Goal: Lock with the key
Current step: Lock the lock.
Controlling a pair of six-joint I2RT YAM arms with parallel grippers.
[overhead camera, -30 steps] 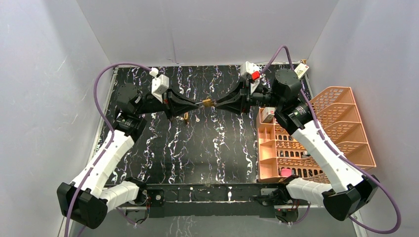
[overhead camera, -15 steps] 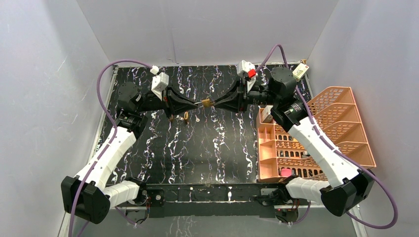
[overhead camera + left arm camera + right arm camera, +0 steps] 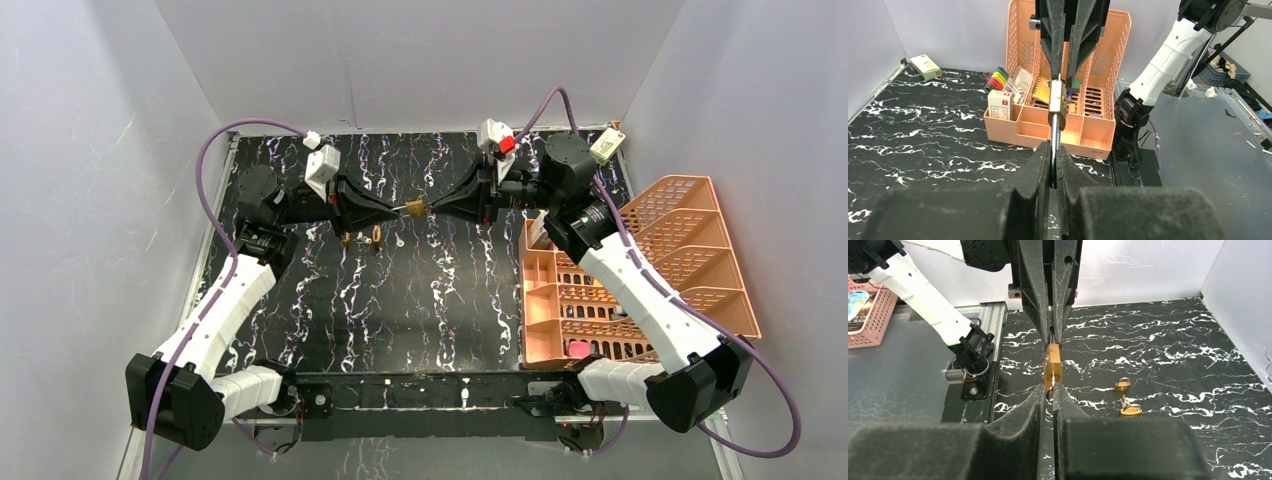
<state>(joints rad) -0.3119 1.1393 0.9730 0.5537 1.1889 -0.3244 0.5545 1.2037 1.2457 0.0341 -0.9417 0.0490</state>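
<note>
The padlock (image 3: 416,209) hung in the air above the far middle of the worktop (image 3: 440,300), caught between the two arms. Its brass body (image 3: 1052,367) stood edge-on to both wrist cameras. The left claw (image 3: 1051,150) was pressed together on the steel shackle (image 3: 1053,131). The right claw (image 3: 1049,390) pinched what looked like the key (image 3: 1049,388) at the body's other end.

Within the last second the right wrist had rolled; its red-tabbed camera mount had swung up and to the left in the overhead view. Both arms had also drifted slightly, the lock going with them. I judged that roll to be the key being turned, so the locking step seemed under way rather than done.

Much stayed hidden. The keyhole and the key's blade were covered by the right claw's fingers (image 3: 1023,412), and only a bit of wire ring showed. Whether the shackle had seated in the body could not be told. Two spare padlocks (image 3: 1126,397) lay on the worktop below, too small to read. The orange tray (image 3: 640,270) sat well apart at the right.
</note>
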